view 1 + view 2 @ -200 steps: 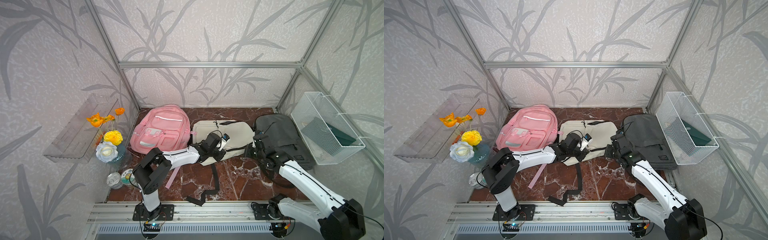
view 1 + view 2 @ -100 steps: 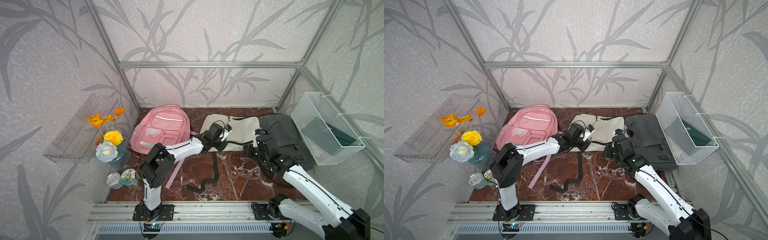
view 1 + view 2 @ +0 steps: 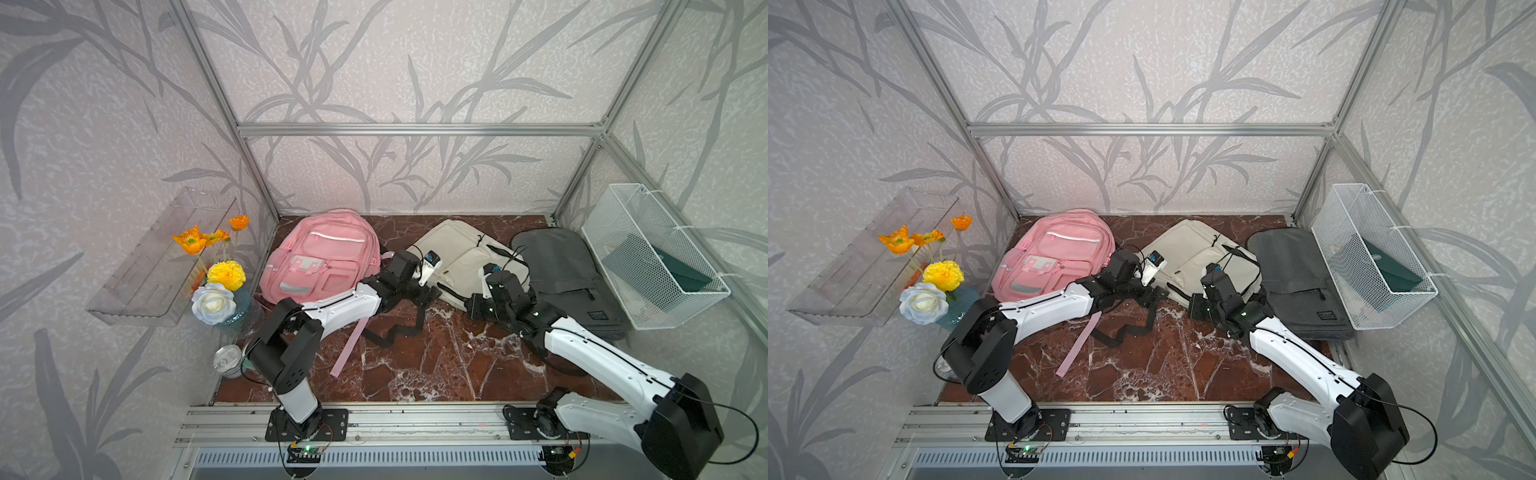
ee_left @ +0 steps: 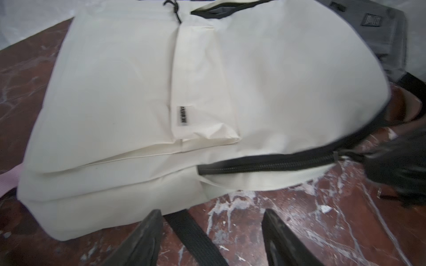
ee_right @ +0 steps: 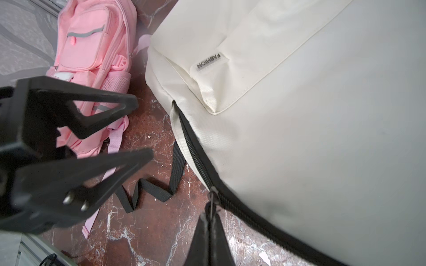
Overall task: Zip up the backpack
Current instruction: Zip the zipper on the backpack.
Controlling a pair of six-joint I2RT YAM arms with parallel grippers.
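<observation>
The cream backpack lies flat at frame centre in both top views, between a pink backpack and a grey backpack. A black zipper edges it, and its tab reads "FASHION". The right gripper pinches the zipper pull. The left gripper is spread, holding nothing.

The left pincer stands spread wide just short of the cream backpack, a black strap lying between its fingers.

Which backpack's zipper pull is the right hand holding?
The cream backpack, between the pink backpack and the grey backpack; the right hand pinches its zipper pull.
</observation>
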